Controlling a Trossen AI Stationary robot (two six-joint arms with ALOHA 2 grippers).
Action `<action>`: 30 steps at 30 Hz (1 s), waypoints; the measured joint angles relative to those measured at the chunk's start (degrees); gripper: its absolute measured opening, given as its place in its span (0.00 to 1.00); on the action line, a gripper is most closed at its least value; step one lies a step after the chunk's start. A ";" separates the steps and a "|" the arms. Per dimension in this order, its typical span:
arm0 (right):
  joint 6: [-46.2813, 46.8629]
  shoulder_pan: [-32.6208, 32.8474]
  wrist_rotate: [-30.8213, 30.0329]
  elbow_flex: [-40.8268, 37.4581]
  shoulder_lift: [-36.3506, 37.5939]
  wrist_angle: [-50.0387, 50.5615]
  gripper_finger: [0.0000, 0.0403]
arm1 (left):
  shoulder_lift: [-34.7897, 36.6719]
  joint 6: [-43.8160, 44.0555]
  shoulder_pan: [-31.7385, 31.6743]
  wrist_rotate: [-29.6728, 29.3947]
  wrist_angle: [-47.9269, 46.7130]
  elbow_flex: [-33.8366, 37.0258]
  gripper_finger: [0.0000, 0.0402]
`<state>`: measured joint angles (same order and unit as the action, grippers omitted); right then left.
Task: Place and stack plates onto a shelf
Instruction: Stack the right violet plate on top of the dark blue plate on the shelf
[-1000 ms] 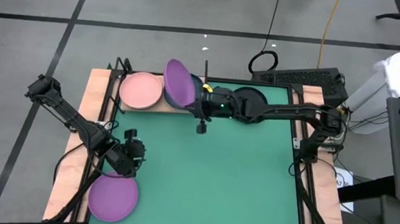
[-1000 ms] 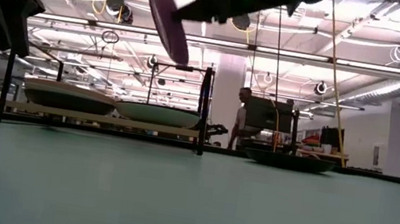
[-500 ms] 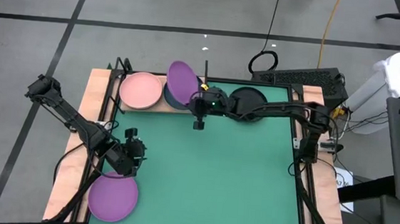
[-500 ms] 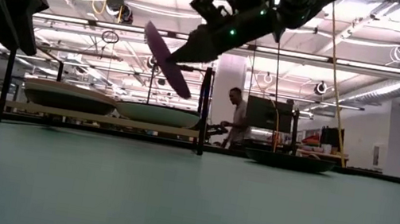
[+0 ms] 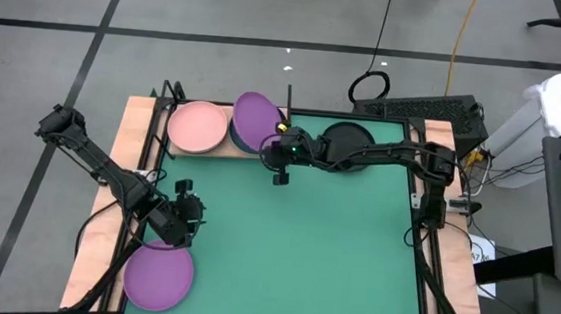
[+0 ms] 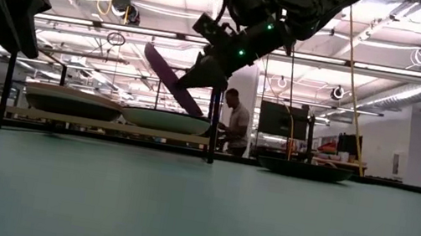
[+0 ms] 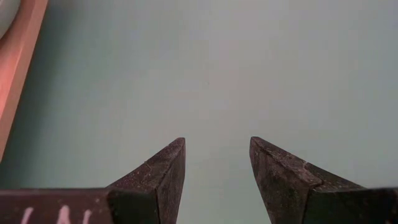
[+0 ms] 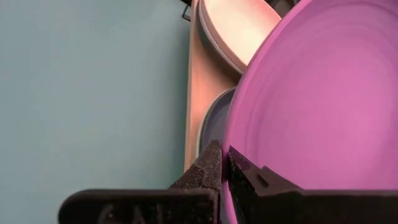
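Right gripper [image 5: 274, 149] clamped on tilted round purple plastic plate [image 5: 254, 121] over light wooden black-framed shelf [image 5: 223, 148]; left gripper [image 5: 181, 221] fingers apart, hovering near green mat [image 5: 303, 249].

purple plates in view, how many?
2. One round purple plate is held tilted by the right gripper over the wooden shelf; the other purple plate lies on the green mat's near-left corner. Stacks may hide others.
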<state>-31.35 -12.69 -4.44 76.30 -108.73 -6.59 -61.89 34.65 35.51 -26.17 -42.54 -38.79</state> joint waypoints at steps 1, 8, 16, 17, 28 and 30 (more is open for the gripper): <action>0.00 -0.03 0.01 -0.01 0.00 0.15 0.00 | 0.00 -0.01 0.00 -0.02 -0.01 0.00 0.46; -0.03 -0.09 -0.01 -0.01 0.02 1.73 0.00 | 0.00 -0.28 0.00 -1.37 -0.01 0.00 0.46; -1.33 -0.09 -0.14 -0.01 0.04 3.42 0.00 | 0.00 -0.35 0.00 -1.38 -0.01 0.00 0.46; -1.56 -0.09 -0.12 -0.01 0.04 3.45 0.00 | 0.00 -0.35 0.00 -1.39 -0.01 0.00 0.46; -3.98 -0.11 -1.81 -0.01 0.04 3.96 0.02 | 0.00 -0.42 0.00 -1.42 -0.01 0.00 0.46; -4.08 -0.07 -2.63 -0.01 0.04 4.31 0.03 | 0.00 -0.42 0.00 -1.42 -0.03 0.00 0.46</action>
<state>-35.44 -12.75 -7.07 76.29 -108.68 -2.27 -61.89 34.24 35.51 -27.59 -42.57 -38.79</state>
